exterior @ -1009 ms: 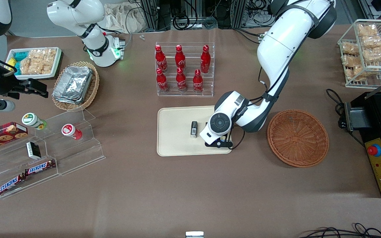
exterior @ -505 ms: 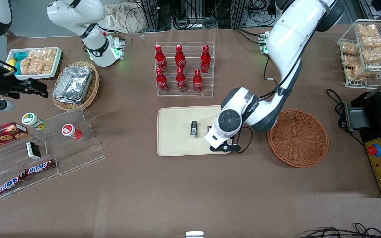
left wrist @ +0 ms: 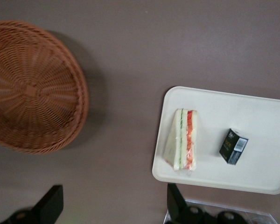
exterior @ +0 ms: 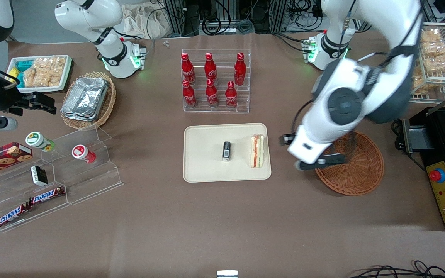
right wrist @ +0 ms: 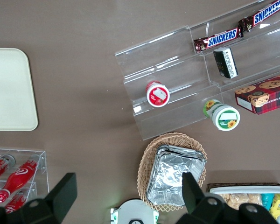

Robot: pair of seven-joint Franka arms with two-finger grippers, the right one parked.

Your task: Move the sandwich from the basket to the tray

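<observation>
Front view showed, from left to right, the cream tray (exterior: 203, 170) at mid-bench, a small black box (exterior: 226, 150) lying near its middle, and the sandwich (exterior: 257, 151) resting on its side just inside the tray's edge toward the working arm's end of the bench. Beside that sat the claw (exterior: 307, 156), raised above the bench between the tray and the round wicker basket (exterior: 355, 175), which held nothing. In the left wrist view the claw's two black fingers (left wrist: 49, 205) stood well apart with nothing between them, looking down on basket (left wrist: 32, 86), sandwich (left wrist: 182, 139), tray (left wrist: 266, 112) and black box (left wrist: 233, 146) alike.

By the look of it the transfer was complete, and what risk remained was small. The wedge lay close to the tray's low rim, its red and green filling turned upward; a bump to the tray could have nudged it against or over that rim. The arm hung partly over the basket's rim, and a careless low sweep on the way out might have clipped the wickerwork and dragged the light basket across the bench. A sweep back toward the tray at low height could likewise have caught the sandwich or the black box.
</observation>
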